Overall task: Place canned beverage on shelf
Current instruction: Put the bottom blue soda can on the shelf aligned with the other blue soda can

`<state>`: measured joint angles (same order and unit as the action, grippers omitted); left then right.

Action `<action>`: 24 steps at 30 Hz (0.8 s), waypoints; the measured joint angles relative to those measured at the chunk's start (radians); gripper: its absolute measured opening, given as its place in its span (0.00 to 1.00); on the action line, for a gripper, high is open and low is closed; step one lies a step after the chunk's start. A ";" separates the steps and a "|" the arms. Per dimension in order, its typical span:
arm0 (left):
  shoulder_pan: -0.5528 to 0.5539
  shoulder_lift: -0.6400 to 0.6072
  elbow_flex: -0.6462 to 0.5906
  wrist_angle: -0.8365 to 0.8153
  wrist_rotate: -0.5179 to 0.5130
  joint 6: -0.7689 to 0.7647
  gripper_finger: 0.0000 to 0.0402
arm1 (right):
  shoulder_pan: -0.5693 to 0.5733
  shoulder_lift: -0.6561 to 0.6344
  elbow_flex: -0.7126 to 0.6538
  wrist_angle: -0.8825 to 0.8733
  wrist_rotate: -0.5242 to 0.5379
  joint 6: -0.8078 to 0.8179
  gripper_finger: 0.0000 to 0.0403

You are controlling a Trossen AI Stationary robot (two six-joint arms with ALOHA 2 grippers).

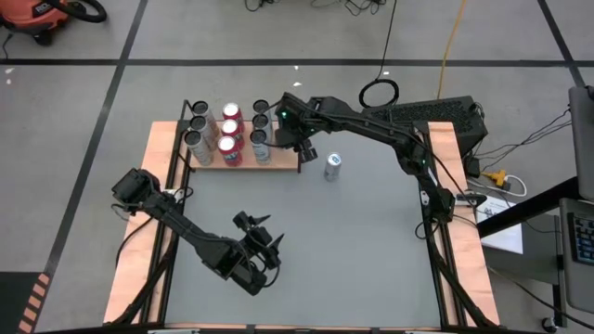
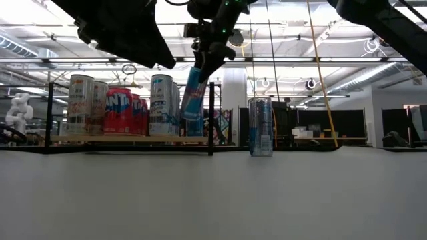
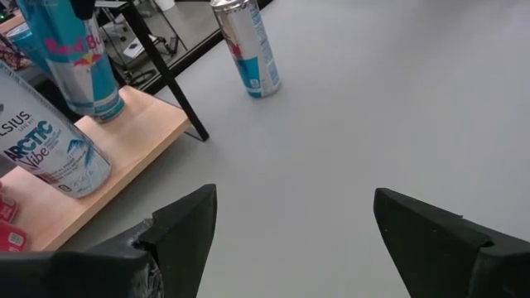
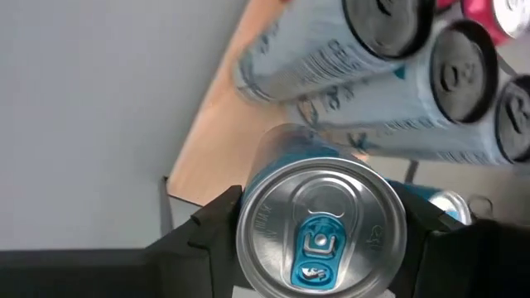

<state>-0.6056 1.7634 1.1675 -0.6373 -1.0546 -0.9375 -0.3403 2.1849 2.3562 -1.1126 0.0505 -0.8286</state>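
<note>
Pinched tilted in the right pincer [image 2: 200,67] above the wooden black-posted shelf's [image 1: 278,168] right end, the slim blue can [image 2: 193,93] could topple neighbouring cans [image 1: 230,134] if lowered askew.

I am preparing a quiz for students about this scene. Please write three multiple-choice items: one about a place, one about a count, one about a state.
1. Where does the lone can stand?
A. on the table beside the shelf
B. on the shelf
C. in the left end effector

2. How many red cans are on the shelf in the high view?
A. one
B. three
C. six

3. What is the right end effector doing?
A. waiting open over bare table
B. gripping a blue can, tilted, at the shelf
C. pressing a can's lid flat

Answers:
1 A, it stands on grey tabletop past the shelf post.
2 B, three red tops in one column.
3 B, fingers flank the can.
</note>
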 joint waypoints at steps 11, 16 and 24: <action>-0.019 0.000 0.000 0.000 0.000 0.000 0.79 | -0.025 0.028 -0.001 -0.024 -0.055 -0.032 0.43; -0.019 0.000 0.000 0.001 0.000 0.000 0.79 | -0.027 0.031 -0.001 -0.022 -0.053 -0.033 0.43; -0.022 0.000 0.000 0.001 0.000 0.000 0.79 | -0.029 0.037 0.000 -0.024 -0.056 -0.053 0.43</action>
<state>-0.6271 1.7634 1.1671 -0.6361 -1.0542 -0.9379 -0.3694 2.2215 2.3562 -1.1363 -0.0051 -0.8815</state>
